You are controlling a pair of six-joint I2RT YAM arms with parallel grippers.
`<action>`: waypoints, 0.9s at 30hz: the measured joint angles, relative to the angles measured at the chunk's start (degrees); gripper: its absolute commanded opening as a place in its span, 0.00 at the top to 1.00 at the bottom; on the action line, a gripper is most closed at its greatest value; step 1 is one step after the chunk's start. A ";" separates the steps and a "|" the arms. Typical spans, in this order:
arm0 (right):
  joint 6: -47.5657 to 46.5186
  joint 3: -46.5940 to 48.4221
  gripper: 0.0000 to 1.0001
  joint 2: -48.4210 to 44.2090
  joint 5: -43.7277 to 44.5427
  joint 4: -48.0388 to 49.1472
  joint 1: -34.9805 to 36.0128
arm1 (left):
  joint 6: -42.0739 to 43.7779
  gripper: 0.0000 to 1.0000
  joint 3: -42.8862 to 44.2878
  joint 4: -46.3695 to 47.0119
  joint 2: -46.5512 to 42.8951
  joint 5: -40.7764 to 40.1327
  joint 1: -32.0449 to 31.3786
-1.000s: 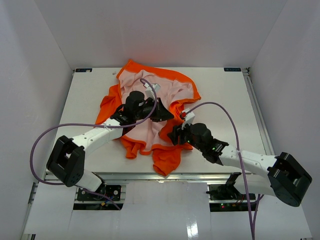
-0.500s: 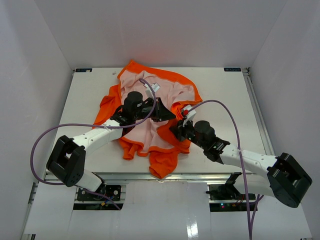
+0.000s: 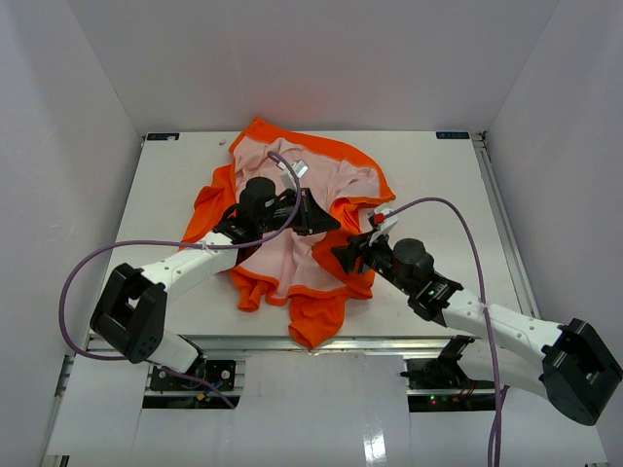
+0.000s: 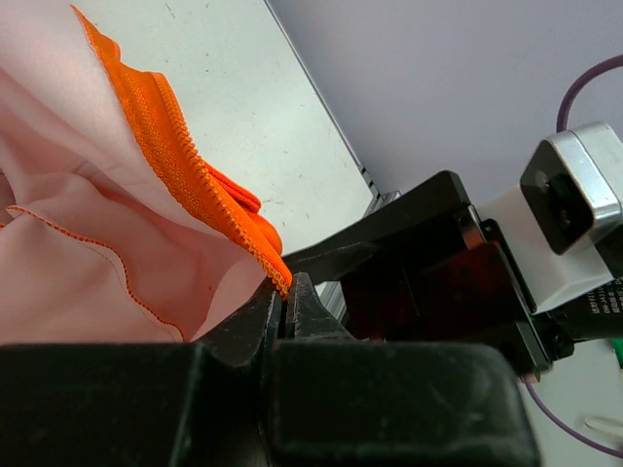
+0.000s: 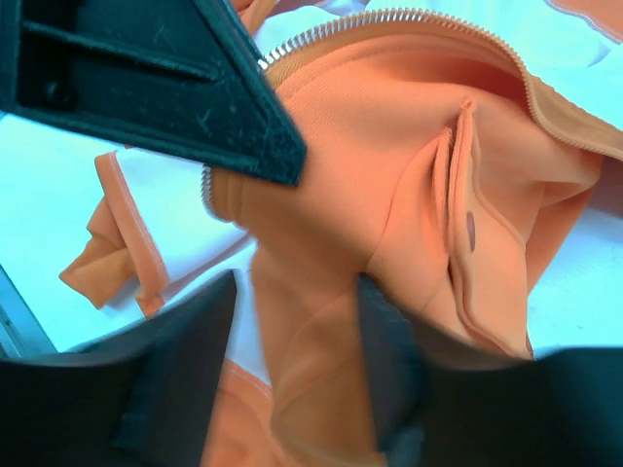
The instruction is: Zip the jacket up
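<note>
While the jacket (image 3: 341, 180) lies opened out, I find the left gripper (image 4: 288, 297) pinching its orange edge (image 4: 165, 136); the right gripper (image 5: 295, 341) stands spread over orange fabric.

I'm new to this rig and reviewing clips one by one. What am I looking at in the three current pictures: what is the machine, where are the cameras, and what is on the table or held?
Two robot arms, the left arm and the right arm, are bolted at the near edge of a table. The wide picture comes from a fixed camera above and behind them. The other two come from a camera on each wrist, looking along that arm's claw. An orange jacket lies open on the table, unzipped, with its pale pink lining facing up. The left claw is shut on the jacket's orange edge. The right claw is open, with its fingers on either side of the orange fabric.
</note>
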 measured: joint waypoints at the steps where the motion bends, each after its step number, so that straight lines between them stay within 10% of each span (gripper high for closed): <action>1: 0.33 -0.06 0.27 -0.57 0.28 -0.55 0.02 | -0.03 1.00 0.00 -0.02 0.01 -0.14 0.08; 6: 1.89 -0.05 0.08 -0.68 1.59 -2.23 0.03 | -0.68 1.00 -0.01 0.28 0.22 -0.55 0.30; 27: 0.72 0.23 0.13 6.93 3.35 -0.19 0.61 | -4.25 1.00 -2.00 3.80 0.83 0.42 0.32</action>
